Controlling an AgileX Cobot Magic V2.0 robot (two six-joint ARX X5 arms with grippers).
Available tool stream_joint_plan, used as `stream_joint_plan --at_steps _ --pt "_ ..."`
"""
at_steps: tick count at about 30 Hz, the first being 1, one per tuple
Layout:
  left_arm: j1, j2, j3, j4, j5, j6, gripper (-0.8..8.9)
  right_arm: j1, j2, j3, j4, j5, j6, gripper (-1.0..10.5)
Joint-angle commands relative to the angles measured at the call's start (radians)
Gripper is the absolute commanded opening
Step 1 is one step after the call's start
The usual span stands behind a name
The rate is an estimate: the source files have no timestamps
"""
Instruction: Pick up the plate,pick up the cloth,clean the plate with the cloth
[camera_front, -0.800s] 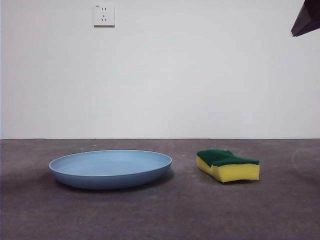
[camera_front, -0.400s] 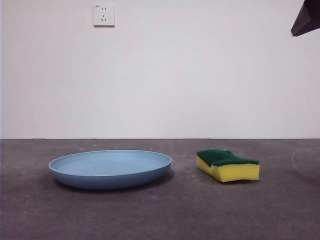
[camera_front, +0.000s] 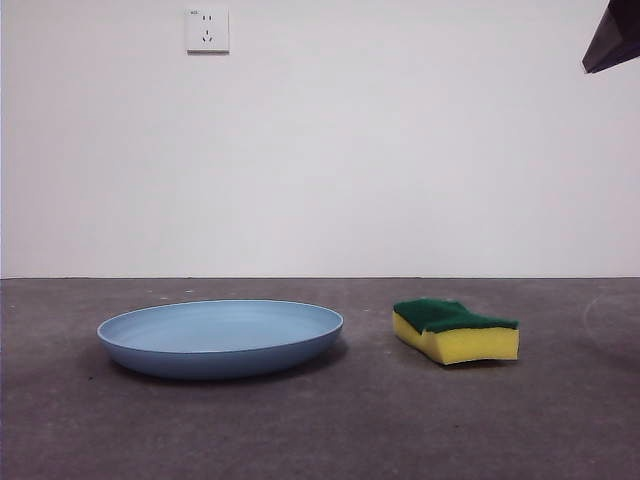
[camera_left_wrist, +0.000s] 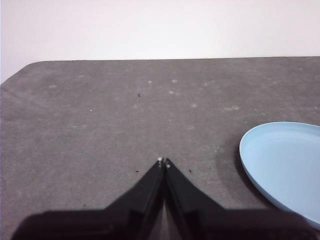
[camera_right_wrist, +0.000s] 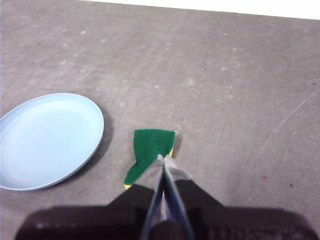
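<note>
A light-blue plate (camera_front: 220, 338) lies flat on a dark grey table (camera_front: 320, 430), its rim unbroken and its shallow bowl facing up. Beside it, apart from its edge, sits a yellow sponge (camera_front: 457, 331) with a dark green scouring layer on top and wavy sides. Plate and sponge do not touch; a strip of bare tabletop runs between them.

The right arm waits off the work while the left comes down and across. The left gripper (camera_left_wrist: 163, 161) hangs above bare table with its two black jaws pressed tip to tip and nothing between them; the plate's rim (camera_left_wrist: 280, 165) shows off to one side of it, well clear of the tips. The right gripper (camera_right_wrist: 161, 158) is likewise clenched and empty, poised high over the sponge (camera_right_wrist: 148, 150), whose green face shows past the jaw tips in the wrist view, with the plate (camera_right_wrist: 47, 140) lying near it across a gap of table.

In the front view only a black tip (camera_front: 612, 38) of one arm shows at the upper corner. A white wall socket (camera_front: 207, 30) is mounted on the pale wall (camera_front: 400, 150) behind the table.
</note>
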Motion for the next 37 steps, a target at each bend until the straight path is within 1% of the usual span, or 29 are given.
stream_joint_plan --at_steps 1,4,32,33,34,35,37 --pt "0.003 -0.021 -0.030 -0.006 0.000 -0.007 -0.03 0.000 -0.001 -0.007 0.005 0.002 0.009 0.0" --pt "0.003 -0.041 -0.036 -0.056 0.000 -0.008 -0.03 0.000 -0.001 -0.007 0.005 0.002 0.009 0.0" --pt "0.003 -0.047 -0.036 -0.050 -0.006 -0.007 -0.03 0.000 -0.001 -0.007 0.005 0.002 0.008 0.0" --pt "0.003 -0.047 -0.036 -0.050 -0.006 -0.007 -0.03 0.000 -0.001 -0.007 0.005 0.003 -0.006 0.0" --pt "0.003 -0.047 -0.036 -0.050 -0.006 -0.007 -0.03 0.000 -0.001 -0.007 0.002 0.003 -0.037 0.0" --pt "0.003 -0.047 -0.036 -0.050 -0.006 -0.008 -0.03 -0.003 -0.003 -0.007 0.002 0.003 -0.044 0.0" --pt "0.003 -0.047 -0.036 -0.050 -0.005 -0.007 -0.03 -0.041 -0.019 -0.009 -0.005 0.000 -0.076 0.0"
